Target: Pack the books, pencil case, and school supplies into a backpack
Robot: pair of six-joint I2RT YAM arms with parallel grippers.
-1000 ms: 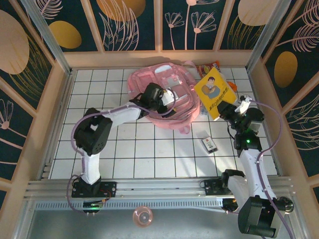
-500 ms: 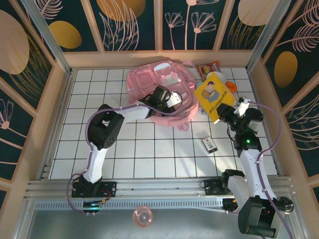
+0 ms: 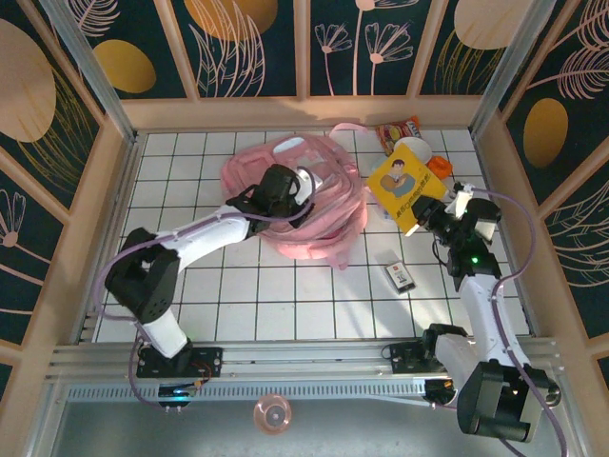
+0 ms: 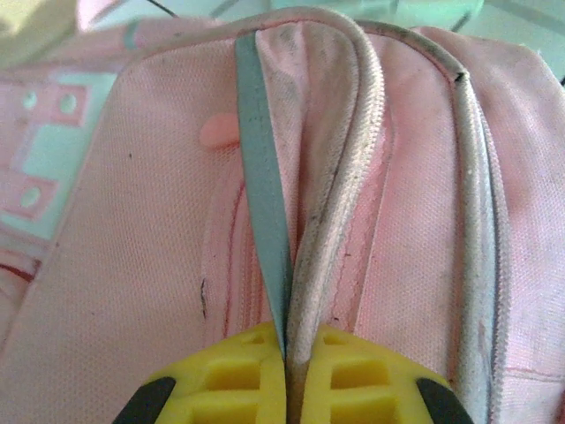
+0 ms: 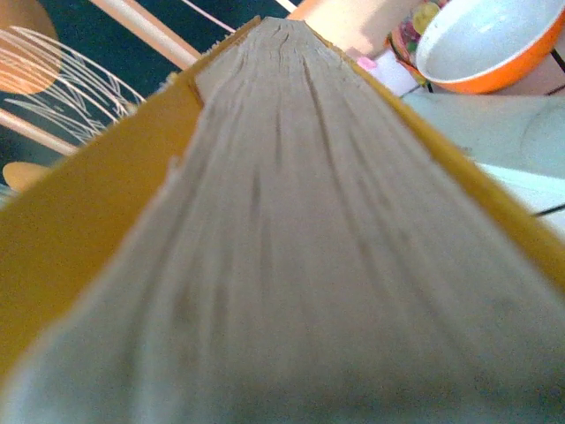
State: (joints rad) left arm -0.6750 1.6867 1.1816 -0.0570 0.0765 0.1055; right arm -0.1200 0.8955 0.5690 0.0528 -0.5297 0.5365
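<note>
The pink backpack (image 3: 319, 228) lies bunched at the middle of the table. My left gripper (image 3: 288, 188) is on top of it. In the left wrist view its yellow fingers (image 4: 238, 380) are shut on the backpack's (image 4: 132, 221) grey piped rim and a teal strip. My right gripper (image 3: 434, 217) is shut on a lower corner of the yellow book (image 3: 402, 181), holding it tilted up to the right of the bag. The book's page edge (image 5: 291, 221) runs away from the right wrist camera and hides the fingers. A small dark item with a white label (image 3: 401, 276) lies on the tiles. The pencil case is hidden.
A red-orange snack packet (image 3: 398, 129) and a white bowl with an orange outside (image 3: 430, 154) (image 5: 494, 44) sit behind the book near the back wall. Wooden walls fence the tiled table (image 3: 238, 286) on three sides. Open tiles lie left of and in front of the bag.
My left gripper has shut on the backpack's rim and drawn back to the left, dragging the bag that way and bunching it. The right gripper with the book has barely shifted.
</note>
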